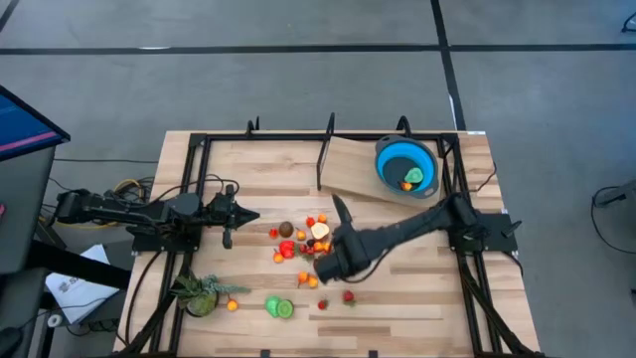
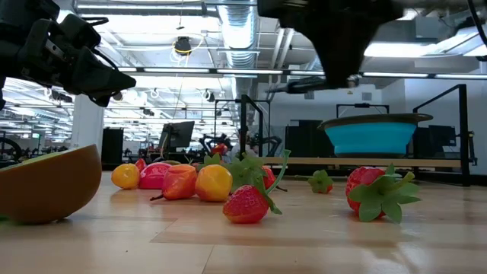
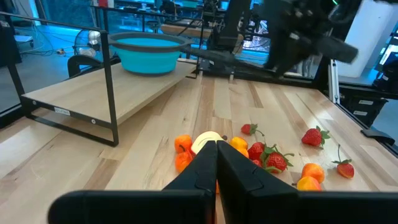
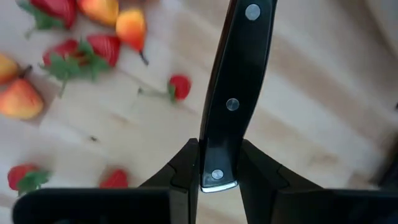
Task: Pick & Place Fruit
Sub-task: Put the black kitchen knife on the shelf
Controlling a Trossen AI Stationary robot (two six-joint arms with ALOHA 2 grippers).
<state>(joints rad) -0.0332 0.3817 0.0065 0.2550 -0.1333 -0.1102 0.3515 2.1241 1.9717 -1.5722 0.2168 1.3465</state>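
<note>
Small toy fruits (image 1: 303, 244) in red, orange and yellow lie loose on the middle of the wooden table. Two green ones (image 1: 279, 307) lie nearer the front edge. My right gripper (image 1: 336, 261) hangs over the pile's right side, pointing steeply down, shut on a black-handled knife (image 4: 233, 93), not on a fruit. The knife (image 1: 339, 211) points toward the far edge. My left gripper (image 3: 216, 163) waits shut and level at the left, aimed at the pile. My right gripper pinches the butt end of the knife's handle (image 4: 217, 169) between its two fingers, one on each narrow edge, with the riveted flat side facing the wrist camera. The fingers come from above. The knife sticks out crosswise from them, lifted clear of the table.
A blue bowl (image 1: 405, 164) with a green and an orange fruit inside stands on a raised wooden shelf (image 1: 350, 167) at the far right. A spiky green plant (image 1: 204, 293) sits near the front left. Black frame rails (image 1: 189, 169) run along both sides of the table.
</note>
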